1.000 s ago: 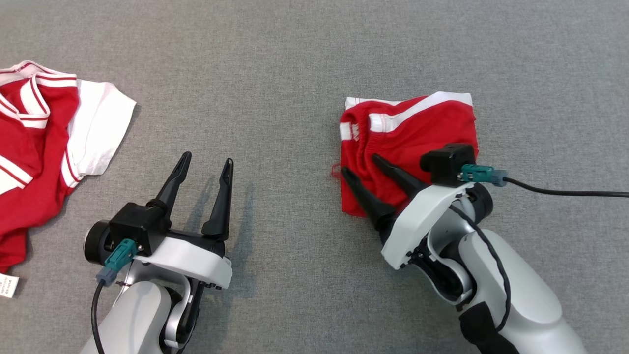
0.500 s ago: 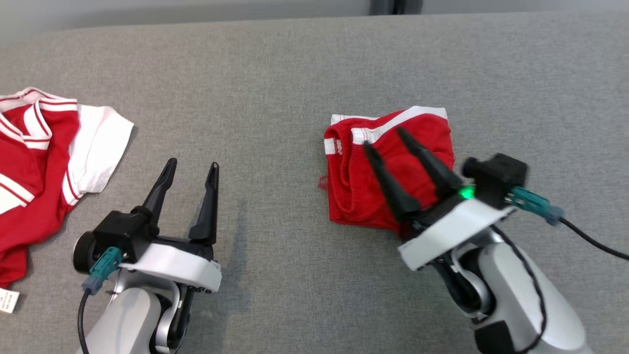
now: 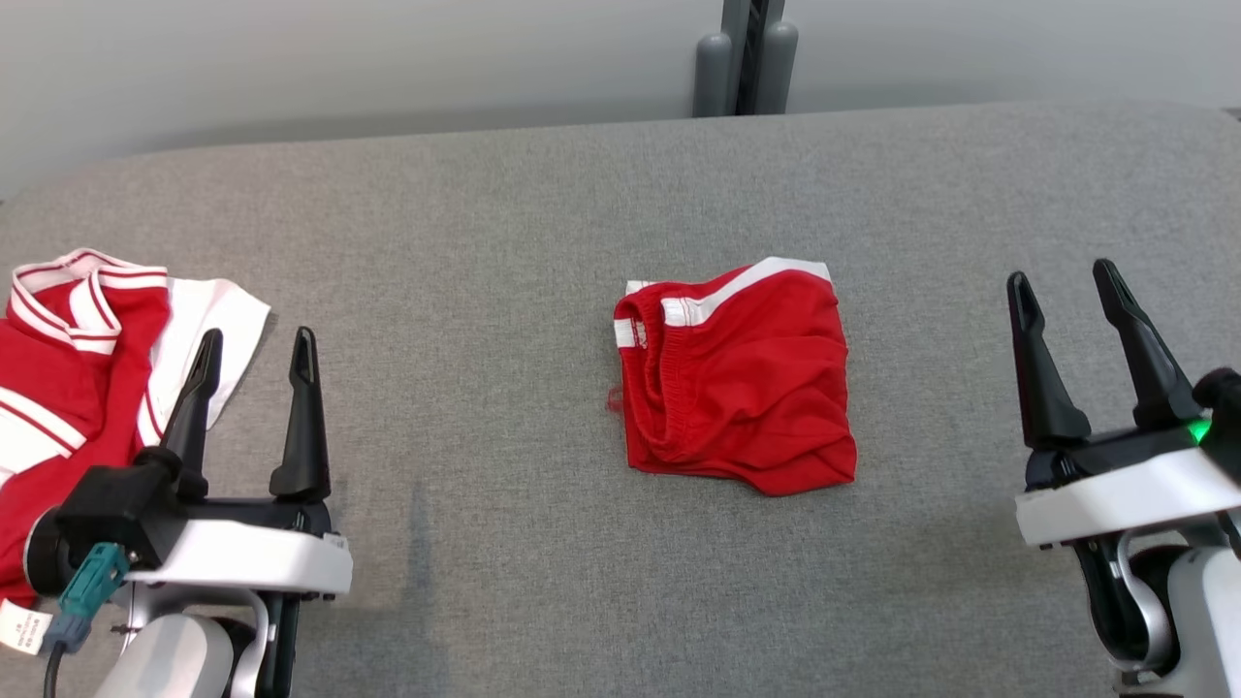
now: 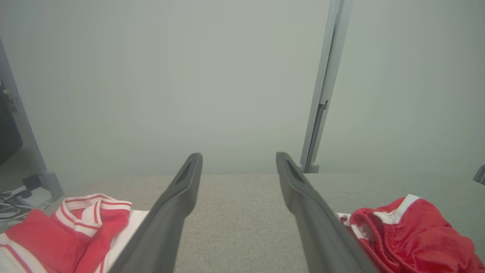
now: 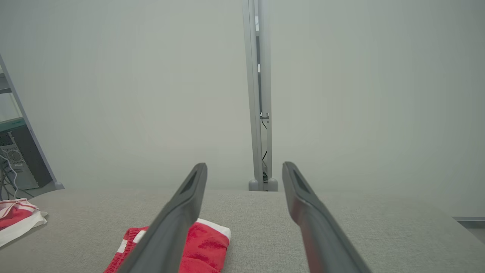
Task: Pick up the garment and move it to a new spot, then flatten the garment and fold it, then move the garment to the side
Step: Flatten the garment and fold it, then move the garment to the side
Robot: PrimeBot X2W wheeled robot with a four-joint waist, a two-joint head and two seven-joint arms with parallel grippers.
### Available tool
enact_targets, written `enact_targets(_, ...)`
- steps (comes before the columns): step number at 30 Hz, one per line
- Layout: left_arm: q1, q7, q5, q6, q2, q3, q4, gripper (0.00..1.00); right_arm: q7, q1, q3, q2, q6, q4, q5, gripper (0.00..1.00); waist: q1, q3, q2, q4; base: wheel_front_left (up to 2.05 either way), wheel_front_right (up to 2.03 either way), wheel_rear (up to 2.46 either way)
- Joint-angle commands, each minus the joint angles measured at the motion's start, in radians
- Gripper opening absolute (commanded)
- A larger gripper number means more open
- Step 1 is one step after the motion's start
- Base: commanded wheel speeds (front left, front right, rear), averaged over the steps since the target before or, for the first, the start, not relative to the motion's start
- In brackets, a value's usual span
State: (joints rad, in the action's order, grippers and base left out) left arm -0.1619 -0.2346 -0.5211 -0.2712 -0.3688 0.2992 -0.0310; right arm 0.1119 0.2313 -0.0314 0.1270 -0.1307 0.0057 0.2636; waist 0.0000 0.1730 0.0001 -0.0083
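Grippers: left gripper (image 3: 257,336) and right gripper (image 3: 1060,271) stood wide, empty.
Risk: folded red white-striped cloth shorts (image 3: 737,388) might unfold if snagged.

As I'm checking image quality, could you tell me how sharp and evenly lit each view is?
Head view: sharp, evenly lit, faint shadow beside the left jaws. Left wrist view: jaws blurred, red shorts sharper. Right wrist view: same, wall hazy.
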Motion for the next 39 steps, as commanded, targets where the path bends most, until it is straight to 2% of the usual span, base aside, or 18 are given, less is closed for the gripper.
enact_targets(1, 0.021, 0.006, 0.001, -0.008, -0.009, -0.005, -0.015, 1.00, -0.009, -0.026, 0.012, 0.000, 0.000, -0.011, -0.012, 1.00, 0.0000, -0.020, -0.0001, 0.004, 0.00, 0.00, 0.00)
enact_targets(10, 0.102, 0.054, 0.014, -0.032, -0.040, 0.017, -0.071, 1.00, -0.062, -0.118, 0.041, -0.006, 0.000, -0.032, -0.036, 1.00, 0.0000, -0.091, -0.0001, 0.015, 0.00, 0.00, 0.00)
enact_targets(22, 0.192, 0.095, 0.018, -0.059, -0.049, 0.053, -0.106, 1.00, -0.128, -0.239, 0.077, -0.010, 0.000, -0.049, -0.056, 1.00, 0.0000, -0.179, -0.0001, 0.021, 0.00, 0.00, 0.00)
enact_targets(31, 0.212, 0.106, -0.001, -0.080, -0.052, 0.040, -0.094, 1.00, -0.163, -0.256, 0.076, -0.019, 0.000, -0.046, -0.066, 1.00, 0.0000, -0.197, -0.0001, 0.018, 0.00, 0.00, 0.00)
enact_targets(39, 0.213, 0.105, -0.010, -0.076, -0.055, 0.036, -0.079, 1.00, -0.163, -0.243, 0.073, -0.023, 0.000, -0.041, -0.070, 1.00, 0.0000, -0.196, -0.0001, 0.015, 0.00, 0.00, 0.00)
